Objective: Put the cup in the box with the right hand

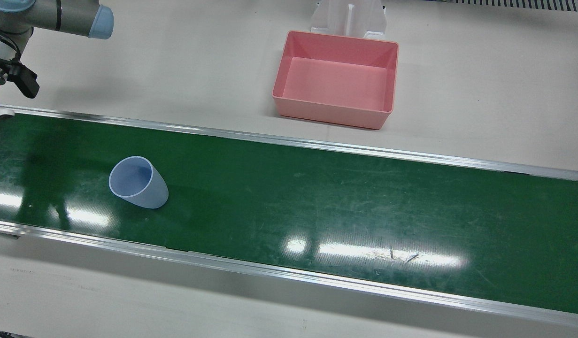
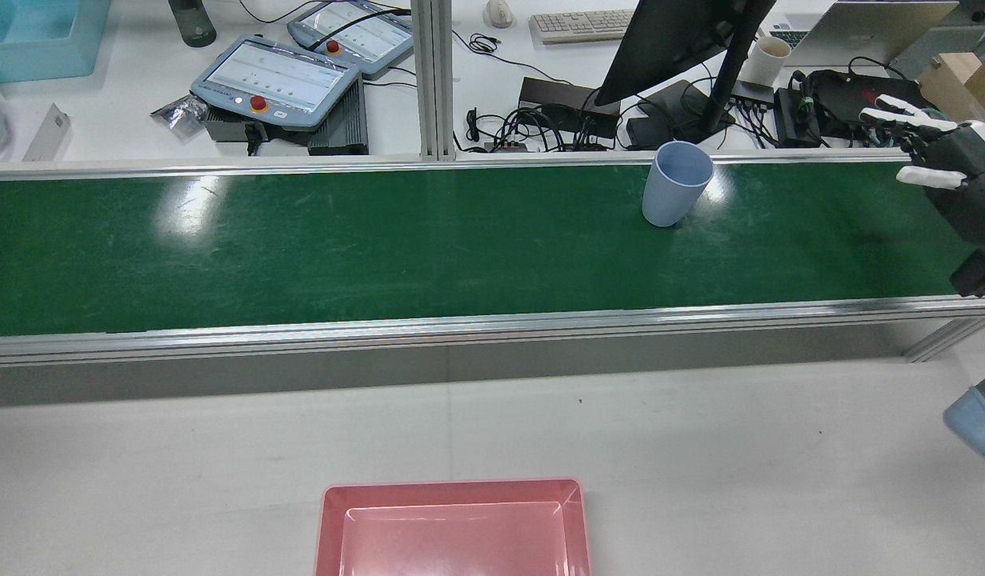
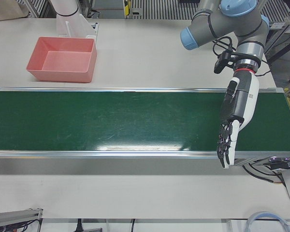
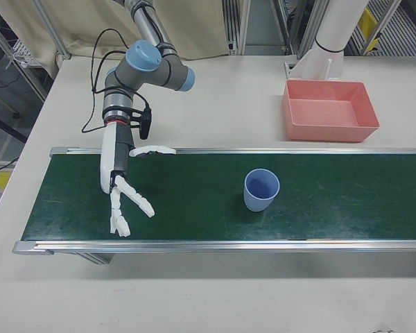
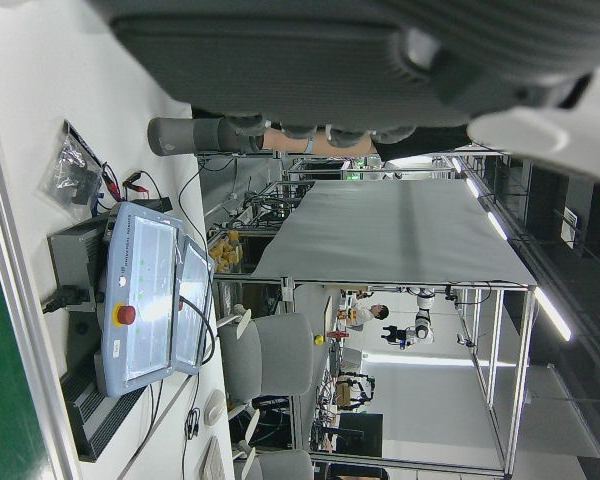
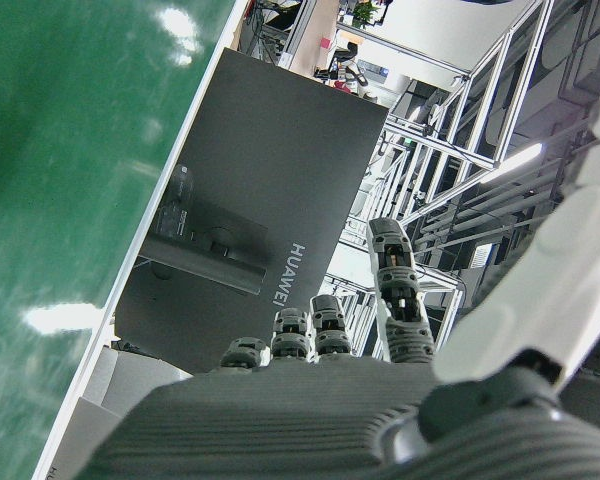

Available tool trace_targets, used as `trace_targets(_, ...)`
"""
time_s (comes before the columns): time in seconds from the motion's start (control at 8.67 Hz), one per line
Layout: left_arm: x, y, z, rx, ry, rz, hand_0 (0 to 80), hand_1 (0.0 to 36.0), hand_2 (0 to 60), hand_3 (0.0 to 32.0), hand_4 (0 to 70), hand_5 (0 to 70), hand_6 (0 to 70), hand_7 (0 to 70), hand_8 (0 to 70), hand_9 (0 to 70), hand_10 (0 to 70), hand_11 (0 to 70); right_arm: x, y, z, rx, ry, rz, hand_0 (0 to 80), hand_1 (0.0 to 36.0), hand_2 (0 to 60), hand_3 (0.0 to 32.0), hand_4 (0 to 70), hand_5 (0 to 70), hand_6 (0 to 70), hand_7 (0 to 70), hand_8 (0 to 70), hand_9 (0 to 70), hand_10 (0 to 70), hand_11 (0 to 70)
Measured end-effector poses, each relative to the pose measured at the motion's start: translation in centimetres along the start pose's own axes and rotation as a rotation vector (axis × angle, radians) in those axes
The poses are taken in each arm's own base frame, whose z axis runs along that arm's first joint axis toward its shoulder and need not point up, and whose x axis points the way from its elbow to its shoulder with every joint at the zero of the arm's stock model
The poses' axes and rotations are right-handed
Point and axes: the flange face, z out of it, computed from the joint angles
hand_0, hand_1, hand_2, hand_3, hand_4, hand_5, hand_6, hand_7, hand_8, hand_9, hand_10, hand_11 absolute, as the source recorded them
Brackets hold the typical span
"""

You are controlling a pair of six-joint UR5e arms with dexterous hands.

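One pale blue plastic cup (image 4: 261, 189) stands upright, mouth up, on the green conveyor belt (image 4: 333, 201) — it looks light, stiff and smooth-walled, so a wrap around mid-wall seems the safest hold. One pink plastic box (image 4: 329, 109) waits, empty, on the white tabletop (image 4: 215, 97). The right hand (image 4: 125, 187) hangs well apart from the cup, fingers (image 4: 140, 202) splayed, holding nothing; the left hand (image 3: 230, 128) too hangs empty, fingers straight.

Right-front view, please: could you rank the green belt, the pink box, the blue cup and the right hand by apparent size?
1. Green belt
2. Pink box
3. Right hand, spread open
4. Blue cup
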Motion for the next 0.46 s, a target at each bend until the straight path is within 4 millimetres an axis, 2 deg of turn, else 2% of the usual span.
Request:
trace_targets(0.12,0.0,0.0,0.0,0.000,0.000,0.000,0.0,0.0,0.0,0.0,0.0,0.0,0.0,0.0,0.0,0.0,0.0,0.0,0.1,0.4,0.3,-0.001,0.002,-0.007,44.5,4.1,0.2,0.0,19.0,2.5,4.4,19.3,4.5,11.3,1.6,3.0)
trace_targets(0.23,0.0,0.0,0.0,0.000,0.000,0.000,0.0,0.0,0.0,0.0,0.0,0.0,0.0,0.0,0.0,0.0,0.0,0.0,0.2,0.9,0.7,-0.004,0.003,-0.015,42.4,6.4,7.9,0.0,13.4,2.7,4.3,18.5,4.2,10.6,1.7,3.4)
trace_targets(0.35,0.0,0.0,0.0,0.000,0.000,0.000,0.0,0.0,0.0,0.0,0.0,0.0,0.0,0.0,0.0,0.0,0.0,0.0,0.3,1.3,1.0,-0.007,0.005,-0.022,42.6,7.1,10.0,0.0,11.5,2.9,4.3,18.6,3.6,9.9,1.6,3.4)
trace_targets(0.46,0.0,0.0,0.0,0.000,0.000,0.000,0.0,0.0,0.0,0.0,0.0,0.0,0.0,0.0,0.0,0.0,0.0,0.0,0.5,1.5,1.1,-0.010,0.007,-0.025,41.3,10.3,20.4,0.2,7.8,3.1,4.3,18.2,3.3,9.3,1.6,3.5)
